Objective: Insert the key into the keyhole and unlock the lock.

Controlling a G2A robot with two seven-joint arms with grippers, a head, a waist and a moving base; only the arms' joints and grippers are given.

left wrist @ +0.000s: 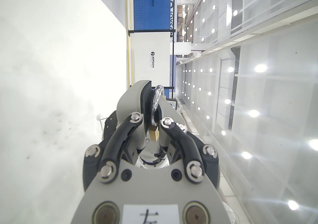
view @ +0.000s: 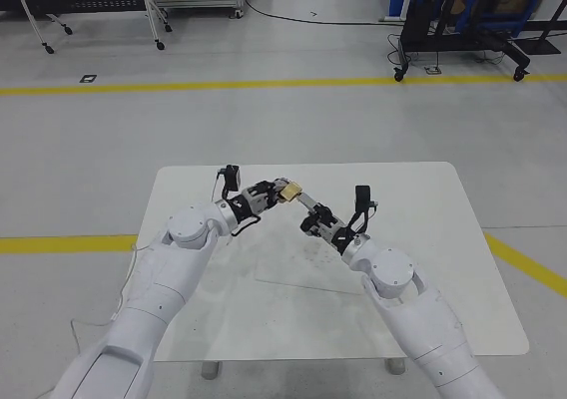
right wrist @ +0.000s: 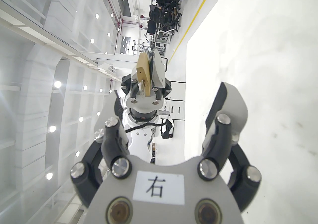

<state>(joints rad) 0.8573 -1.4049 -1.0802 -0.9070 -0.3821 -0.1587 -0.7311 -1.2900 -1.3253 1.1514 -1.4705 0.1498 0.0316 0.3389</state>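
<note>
The brass padlock (view: 288, 190) is clamped at its shackle end by the left gripper (view: 272, 193), raised over the white table (view: 433, 299) toward 11 o'clock of its centre. A silvery key (right wrist: 141, 89) is seen seated in its keyhole. At 4 o'clock of the padlock, the right gripper (view: 315, 216) is spread wide, empty. A white label (right wrist: 159, 187) with one dark character is borne on each wrist.

White table (view: 443, 259) with rounded corners, faint dark specks (left wrist: 53, 131) on top.
</note>
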